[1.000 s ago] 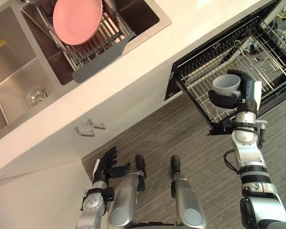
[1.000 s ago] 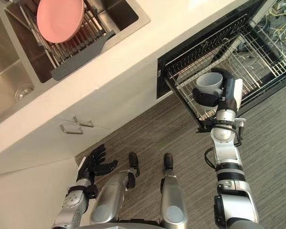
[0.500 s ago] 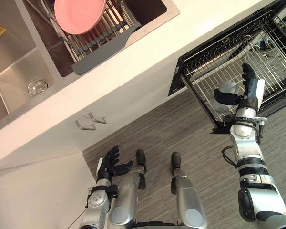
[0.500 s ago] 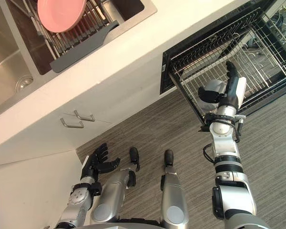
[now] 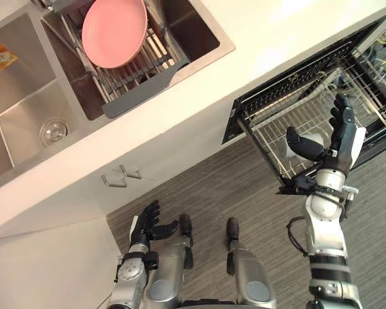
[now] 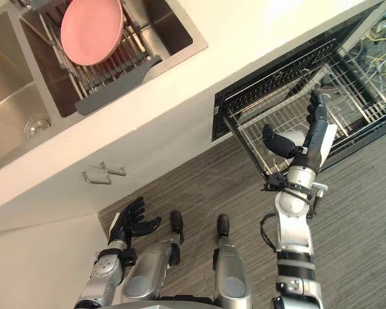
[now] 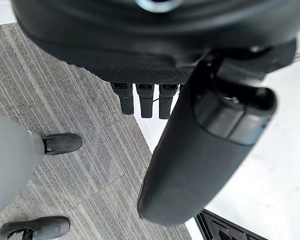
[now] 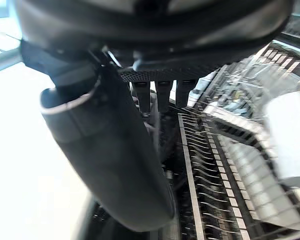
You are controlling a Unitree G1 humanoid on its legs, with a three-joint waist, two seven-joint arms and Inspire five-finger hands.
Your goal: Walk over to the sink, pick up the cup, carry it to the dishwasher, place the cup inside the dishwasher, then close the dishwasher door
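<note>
1. White countertop (image 5: pixel 199 96) runs across the view, with grey striped floor (image 5: pixel 244 187) below it.
2. Steel double sink (image 5: pixel 26 96) is set into the countertop. The drain (image 5: pixel 53 131) is in the nearer basin.
3. Dishwasher (image 5: pixel 276 80) sits under the countertop, to the robot's right of the sink. It is open, with its wire rack (image 5: pixel 273 138) pulled out over the floor.
4. Grey drying rack (image 5: pixel 138 90) sits in the far basin and holds a pink plate (image 5: pixel 114 32) leaning on its bars.
5. Right hand (image 5: pixel 334 153) is raised at the front of the wire rack. Its fingers are nearly straight and point forward and its thumb is spread wide, so it grips nothing.
6. Left hand (image 5: pixel 148 222) hangs low near the cabinet front, with fingers splayed and nothing in it.
7. Cup (image 5: pixel 313 138) is pale grey and lies in the wire rack, showing between the right hand's thumb and fingers. Cannot tell whether it touches the hand.
8. Two small metal handles (image 5: pixel 121 176) are on the cabinet below the sink.
</note>
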